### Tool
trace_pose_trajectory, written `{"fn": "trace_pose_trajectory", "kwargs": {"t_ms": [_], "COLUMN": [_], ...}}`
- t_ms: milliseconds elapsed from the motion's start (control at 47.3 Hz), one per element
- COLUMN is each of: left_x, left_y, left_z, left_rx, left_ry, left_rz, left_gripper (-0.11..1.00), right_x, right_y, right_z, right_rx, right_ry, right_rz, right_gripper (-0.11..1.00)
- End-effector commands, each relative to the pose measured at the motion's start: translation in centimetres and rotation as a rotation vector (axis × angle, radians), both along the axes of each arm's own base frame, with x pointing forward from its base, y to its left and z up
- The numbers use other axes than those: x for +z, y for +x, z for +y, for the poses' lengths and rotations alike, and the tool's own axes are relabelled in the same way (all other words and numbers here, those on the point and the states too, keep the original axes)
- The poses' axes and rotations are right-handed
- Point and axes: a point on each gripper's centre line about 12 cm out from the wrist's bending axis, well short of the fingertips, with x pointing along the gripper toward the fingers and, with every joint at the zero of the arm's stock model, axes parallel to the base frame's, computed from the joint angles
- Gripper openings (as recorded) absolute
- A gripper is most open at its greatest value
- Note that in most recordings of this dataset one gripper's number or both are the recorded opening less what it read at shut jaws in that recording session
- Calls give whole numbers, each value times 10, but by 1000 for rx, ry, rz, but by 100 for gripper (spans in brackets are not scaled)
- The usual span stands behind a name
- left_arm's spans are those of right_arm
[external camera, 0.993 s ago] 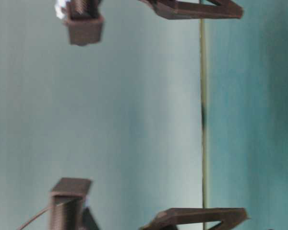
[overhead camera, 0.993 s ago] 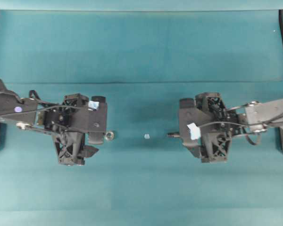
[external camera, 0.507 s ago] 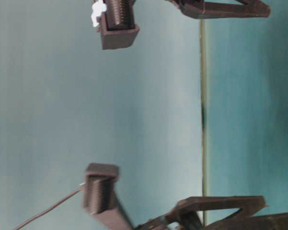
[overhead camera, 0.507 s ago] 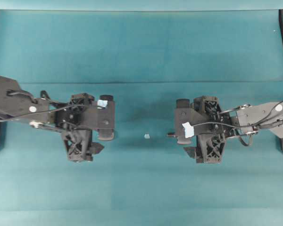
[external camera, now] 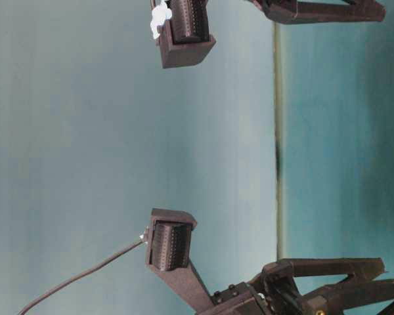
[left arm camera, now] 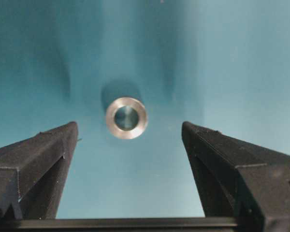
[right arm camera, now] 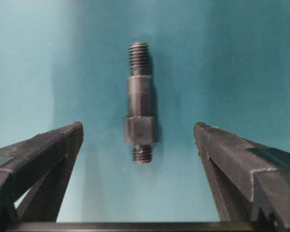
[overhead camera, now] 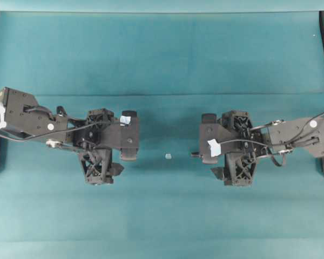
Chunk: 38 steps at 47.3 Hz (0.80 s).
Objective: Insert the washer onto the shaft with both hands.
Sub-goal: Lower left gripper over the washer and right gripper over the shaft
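Overhead: small silvery metal washer hidden beneath black left gripper [overhead camera: 121,156]. Dark stepped metal shaft [overhead camera: 195,154] mostly covered by black right gripper [overhead camera: 210,159], only its tip showing. Table-level view cuts off both arms.

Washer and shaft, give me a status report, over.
Left end effector open, washer flat on the cloth between its fingers. Right end effector open, straddling the shaft. Neither part gripped. Nothing in the way.
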Motion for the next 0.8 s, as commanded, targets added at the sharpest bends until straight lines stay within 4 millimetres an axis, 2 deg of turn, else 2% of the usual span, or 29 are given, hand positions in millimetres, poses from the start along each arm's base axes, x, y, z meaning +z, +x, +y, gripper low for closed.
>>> {"fn": "trace_pose_trajectory", "kwargs": {"t_ms": [0,232,782], "left_x": [1,-5,-16], "left_y": [3,9,4], "left_z": [1,1,2], "left_rx": [1,0,3], "left_ry": [2,1,1], "left_rz": [-15,-26,8], "left_gripper": [90,90,90], "right_x": [1,-4,-11], "right_y": [2,0,-3], "right_z": [-2,-2,-4], "right_rx": [-14,-13,-17], "right_ry": [7,7,10], "right_rz": [-15,-3,5], "right_gripper": [85,85,85]}}
